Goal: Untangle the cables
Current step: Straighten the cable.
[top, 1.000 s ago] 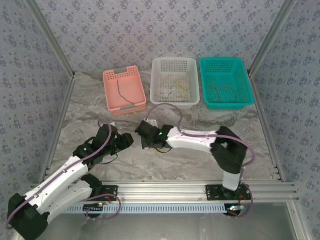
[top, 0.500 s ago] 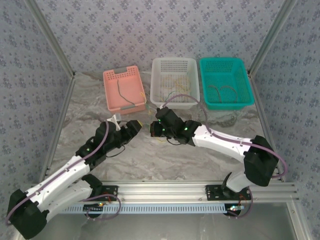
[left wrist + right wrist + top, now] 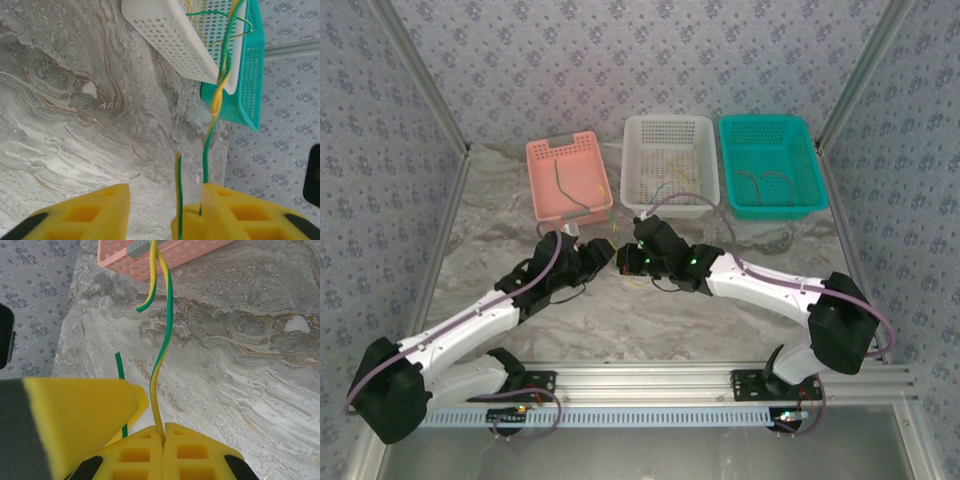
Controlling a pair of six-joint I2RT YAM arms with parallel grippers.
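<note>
Well above the marbled table (image 3: 650, 320), just past the arms' elbows, the two grippers meet almost tip to tip. The right gripper (image 3: 164, 434) has its yellow fingers pressed together on a green-yellow cable (image 3: 170, 305), which rises from the seam between them toward the pink basket (image 3: 560, 148). The left gripper (image 3: 164, 195) has its fingers apart; green-yellow strands (image 3: 216, 102) stand in the gap, one hard against a finger, none pinched. Along the far edge sit the pink, white basket (image 3: 670, 122) and teal basket (image 3: 765, 122), side by side, each with thin loose cables (image 3: 563, 190) lying inside
</note>
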